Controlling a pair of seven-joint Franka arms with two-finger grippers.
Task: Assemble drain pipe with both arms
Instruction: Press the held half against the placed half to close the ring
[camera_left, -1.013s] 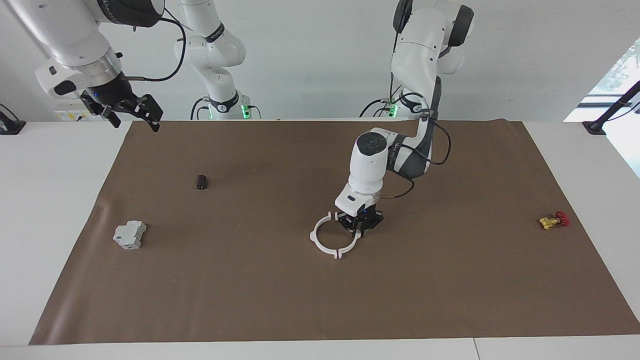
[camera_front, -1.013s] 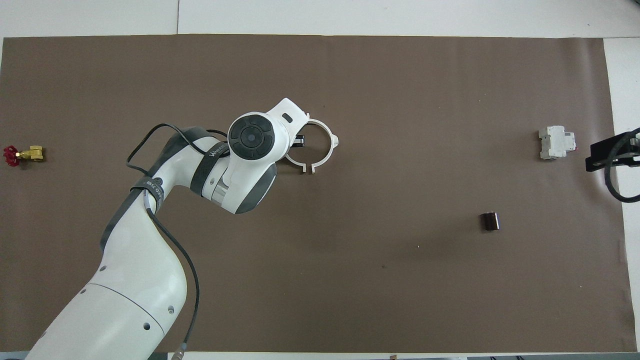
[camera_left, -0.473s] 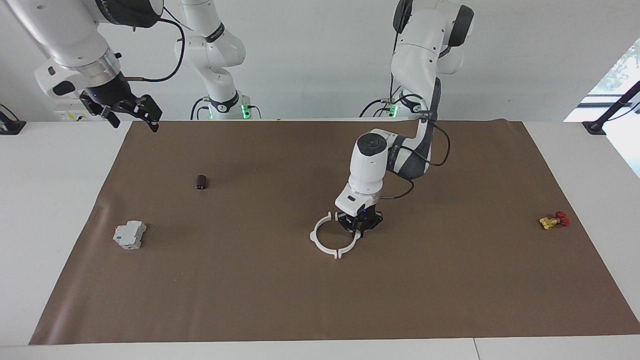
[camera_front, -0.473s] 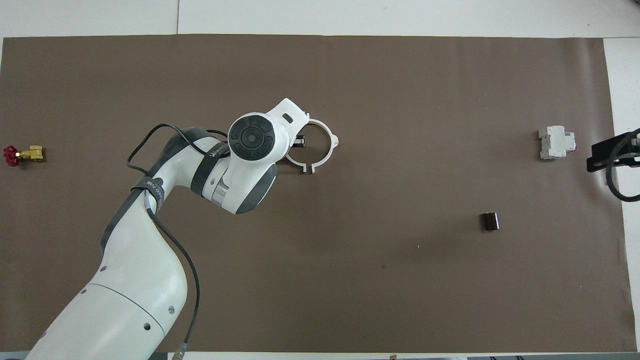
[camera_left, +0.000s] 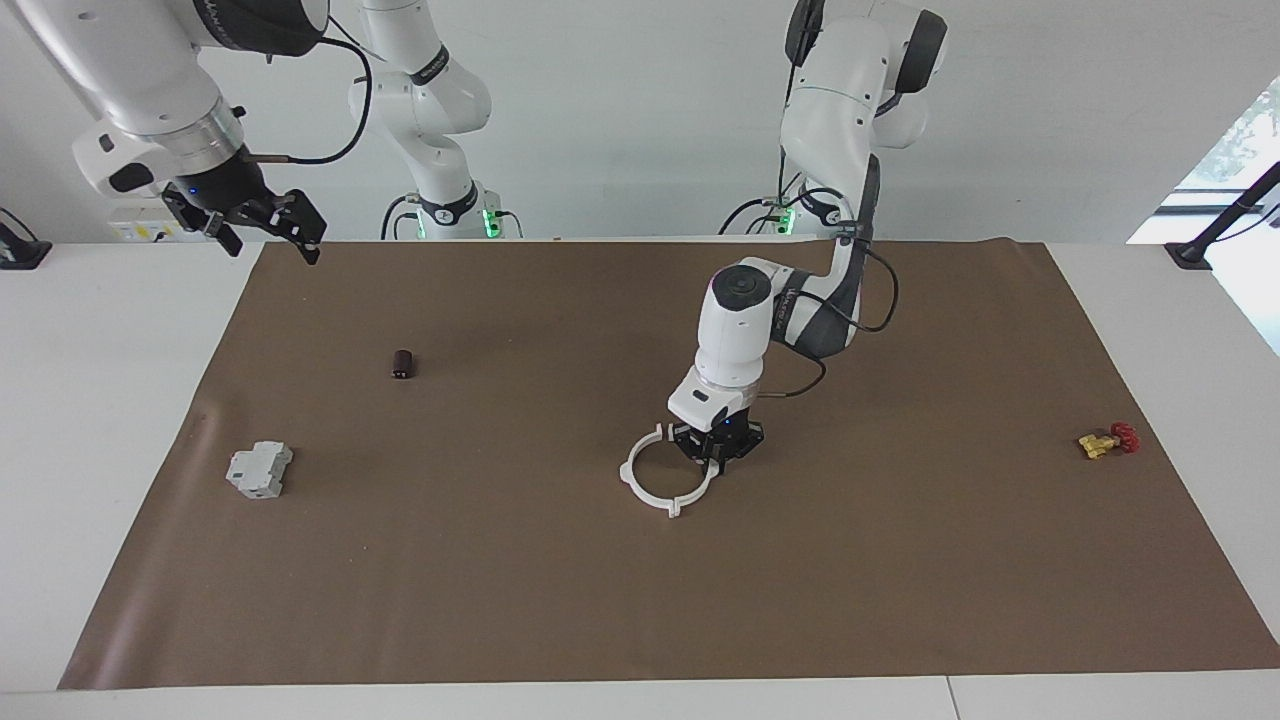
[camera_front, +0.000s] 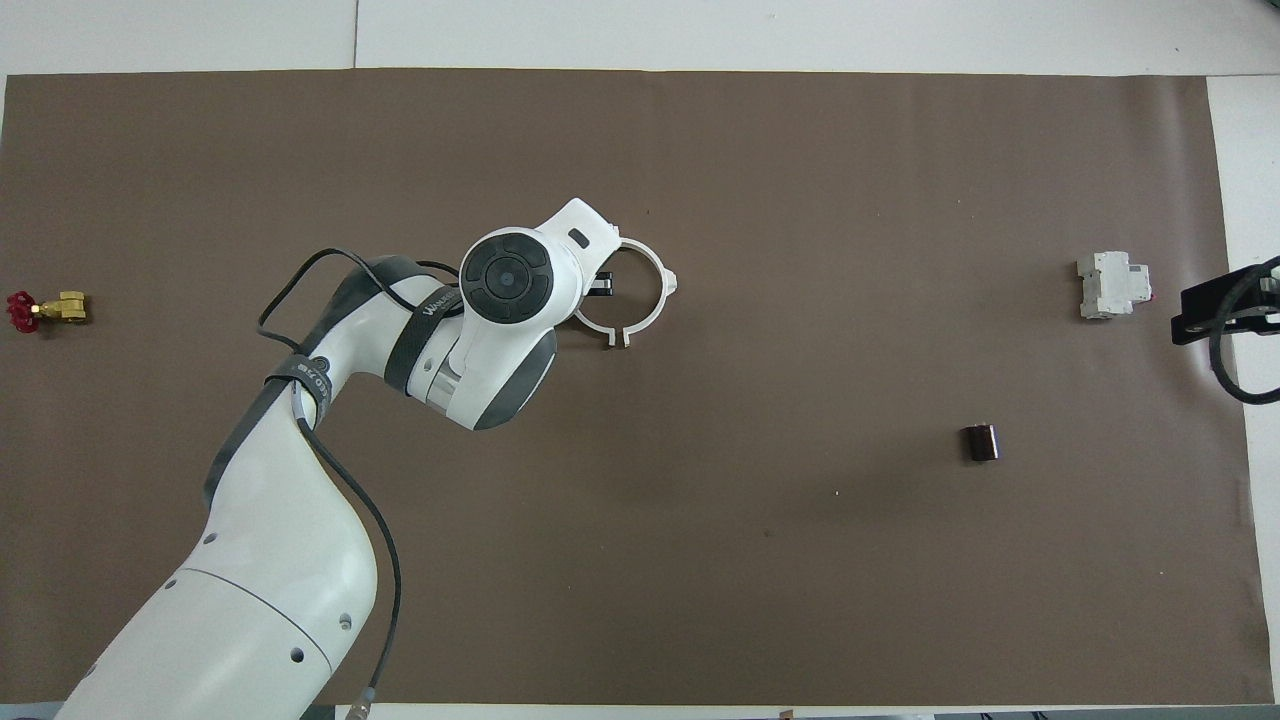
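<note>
Your left gripper (camera_left: 716, 462) sits down on the white ring (camera_left: 662, 476) mid-tabletop, shifted barely over the last second; can't tell its jaws' state. Halves don't look joined yet. Right gripper (camera_left: 262, 226) waits, jaws spread, over the mat's edge.

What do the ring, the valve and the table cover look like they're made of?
The ring: likely plastic, thin, evenly white and matte, with small moulded tabs. The valve: yellow body looks like brass, though that is a guess; the red handle could be painted metal or plastic. The cover: dull brown sheet, probably paper, lying flat with faint creases near its edge.
</note>
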